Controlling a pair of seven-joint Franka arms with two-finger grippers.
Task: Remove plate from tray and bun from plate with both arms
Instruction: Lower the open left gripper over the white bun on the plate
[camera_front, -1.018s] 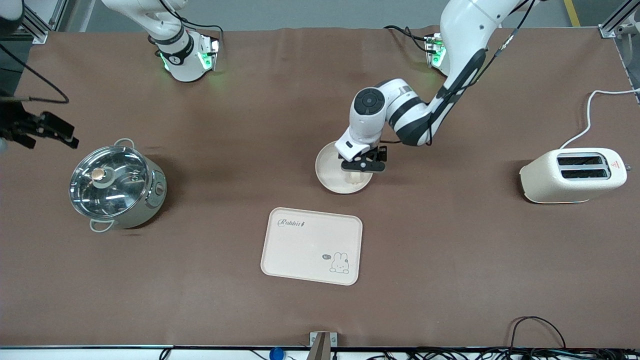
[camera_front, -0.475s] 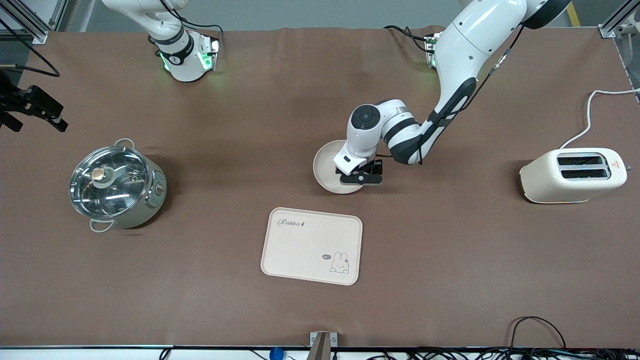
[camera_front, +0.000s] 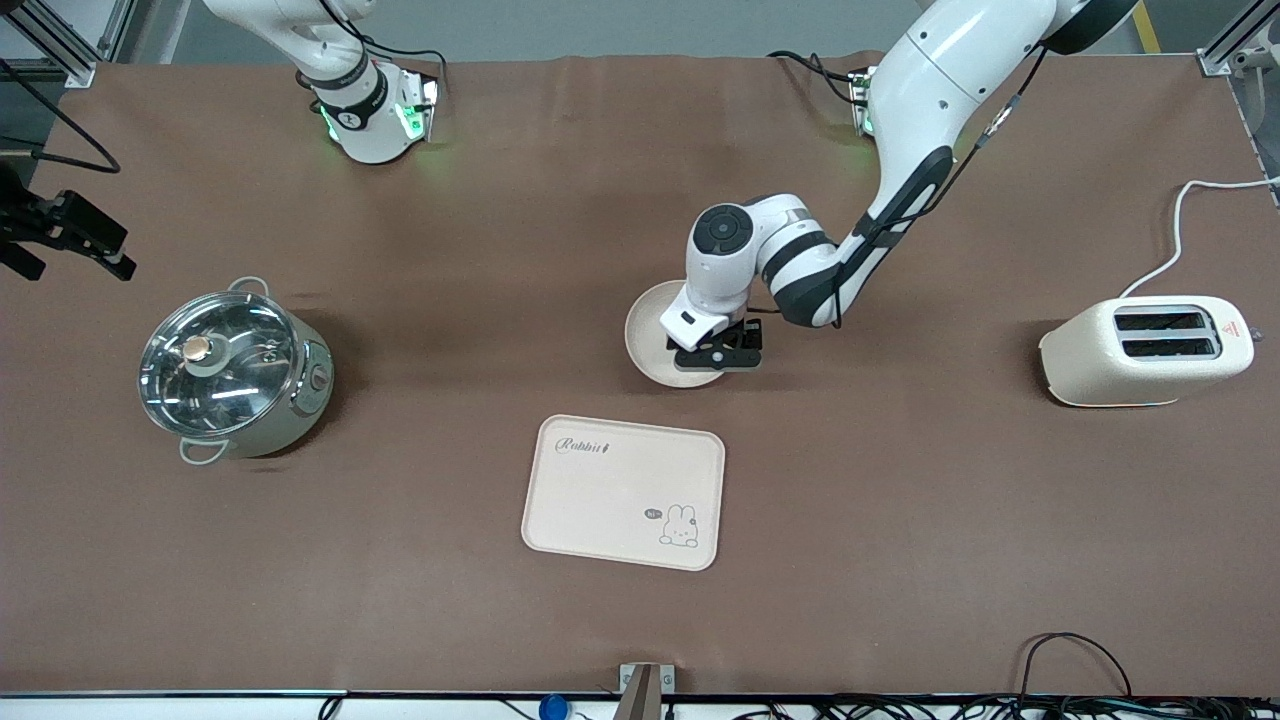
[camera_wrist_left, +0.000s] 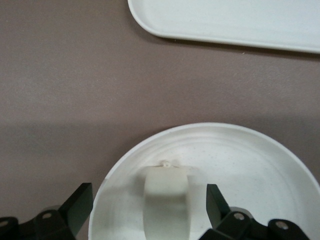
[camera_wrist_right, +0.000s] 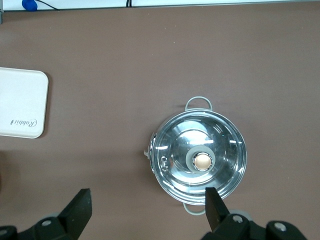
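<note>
A robotics lab mocked up as a kitchen: a brown-covered table (camera_front: 640, 600) framed by aluminium rails, cables along its 6 o'clock edge, two bench-mounted arms at 12 o'clock, with a toaster (camera_front: 1146, 350) at 3 o'clock and a steel pot (camera_front: 232, 368) at 9 o'clock.

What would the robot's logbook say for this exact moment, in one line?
left gripper: open over bun on plate | right gripper: open, waiting above pot | tray: bare

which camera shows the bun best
The left wrist view: the bun lies on the plate between the left end effector's open fingers. In the front view the left end effector hides it; the right wrist view misses it.
</note>
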